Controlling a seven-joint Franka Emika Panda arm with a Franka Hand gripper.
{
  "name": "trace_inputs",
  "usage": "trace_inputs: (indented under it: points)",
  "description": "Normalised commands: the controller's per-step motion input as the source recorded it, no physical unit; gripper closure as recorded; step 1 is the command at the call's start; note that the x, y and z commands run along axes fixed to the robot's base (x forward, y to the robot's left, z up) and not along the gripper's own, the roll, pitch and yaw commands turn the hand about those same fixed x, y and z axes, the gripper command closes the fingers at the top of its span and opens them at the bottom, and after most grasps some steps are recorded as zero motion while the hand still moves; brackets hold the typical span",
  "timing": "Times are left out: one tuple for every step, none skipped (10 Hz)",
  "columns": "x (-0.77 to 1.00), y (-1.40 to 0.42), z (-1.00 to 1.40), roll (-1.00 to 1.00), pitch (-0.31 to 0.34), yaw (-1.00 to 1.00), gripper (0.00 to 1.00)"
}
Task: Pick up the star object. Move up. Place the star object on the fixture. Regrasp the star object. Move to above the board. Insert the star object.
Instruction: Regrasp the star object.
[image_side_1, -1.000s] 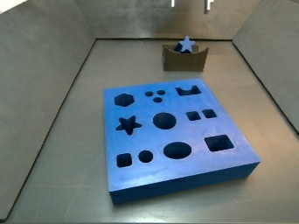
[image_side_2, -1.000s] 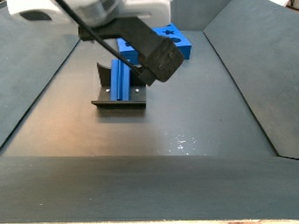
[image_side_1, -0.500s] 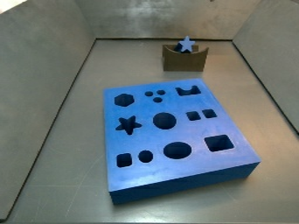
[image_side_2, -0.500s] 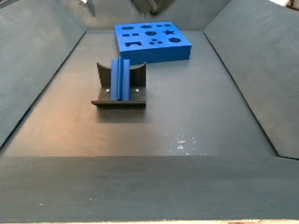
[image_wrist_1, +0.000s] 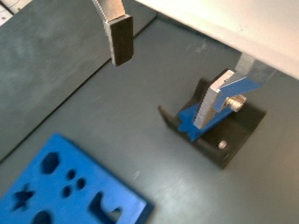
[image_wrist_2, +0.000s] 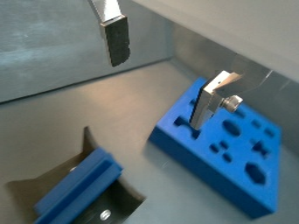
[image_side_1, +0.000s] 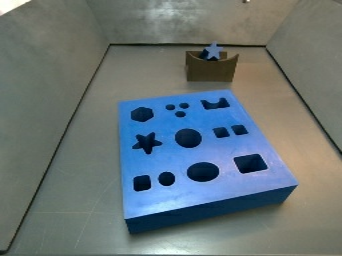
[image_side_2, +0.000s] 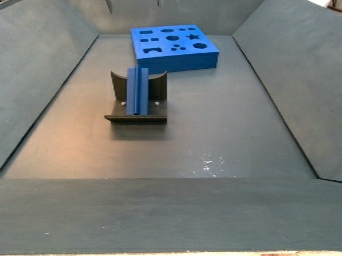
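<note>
A large blue rectangular board (image_side_1: 203, 163) with shaped cut-outs fills the centre of a side view and sits at the upper centre of another side view (image_side_2: 175, 47); its star-shaped hole (image_side_1: 147, 143) and every other recess in it are empty. The dark L-shaped fixture (image_side_1: 210, 66) stands on the grey floor at the upper right, well apart from the board, and carries the blue star object (image_side_1: 213, 49), which lies lengthwise in its curved cradle; in the wrist views that piece shows as a blue prism resting on the bracket (image_wrist_2: 79, 182). The gripper (image_wrist_1: 167, 80) hangs well above both, outside the side views, spread wide and released, its silver fingers (image_wrist_1: 117, 33) holding nothing.
</note>
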Motion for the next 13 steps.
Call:
trace_inputs:
  points:
    - [-0.04, -0.03, 0.00, 1.00, -0.019, 0.00, 0.00]
    - [-0.04, -0.03, 0.01, 1.00, -0.029, 0.00, 0.00]
    - [-0.04, -0.03, 0.01, 1.00, -0.033, 0.00, 0.00]
    - [-0.04, -0.03, 0.00, 1.00, -0.040, 0.00, 0.00]
    - [-0.03, -0.03, 0.00, 1.00, -0.047, 0.00, 0.00]
    - [-0.03, -0.02, 0.00, 1.00, -0.049, 0.00, 0.00]
    - [-0.03, -0.02, 0.01, 1.00, -0.049, 0.00, 0.00]
    - [-0.02, -0.02, 0.01, 1.00, -0.046, 0.00, 0.00]
    - [-0.01, -0.02, 0.01, 1.00, -0.042, 0.00, 0.00]
    - [0.00, -0.03, 0.01, 1.00, -0.037, 0.01, 0.00]
    - [0.01, -0.03, -0.01, 1.00, -0.030, 0.01, 0.00]
    - [0.03, -0.03, -0.02, 1.00, -0.021, 0.01, 0.00]
    - [0.04, -0.03, -0.02, 1.00, -0.012, 0.01, 0.00]
